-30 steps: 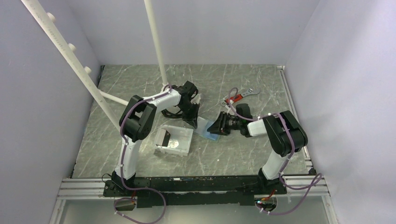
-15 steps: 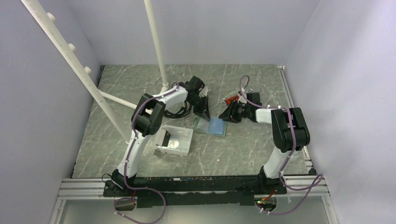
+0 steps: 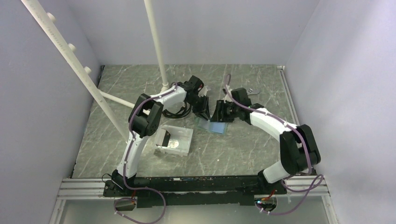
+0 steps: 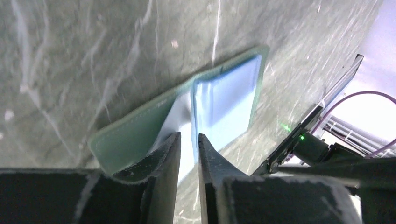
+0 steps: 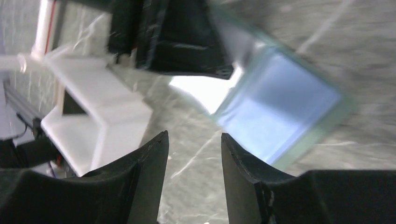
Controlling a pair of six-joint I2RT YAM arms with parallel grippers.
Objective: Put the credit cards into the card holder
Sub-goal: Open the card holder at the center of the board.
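Well, 1 white tray point(image 3: 190, 140) sits lower left of the open card holder point(image 3: 212, 126), apart from it. My left gripper point(image 4: 189, 136), narrowly parted, points at its fold. My right gripper point(image 5: 194, 135), wide and empty, hovers at its upper edge.

The card holder point(image 3: 214, 126) is lying mid-way across the table point(image 3: 243, 149), the tray point(image 3: 176, 140) is sitting just left of it, nearer the front edge, and the left gripper point(image 3: 204, 116) and right gripper point(image 3: 218, 117) are hanging over its far edge.
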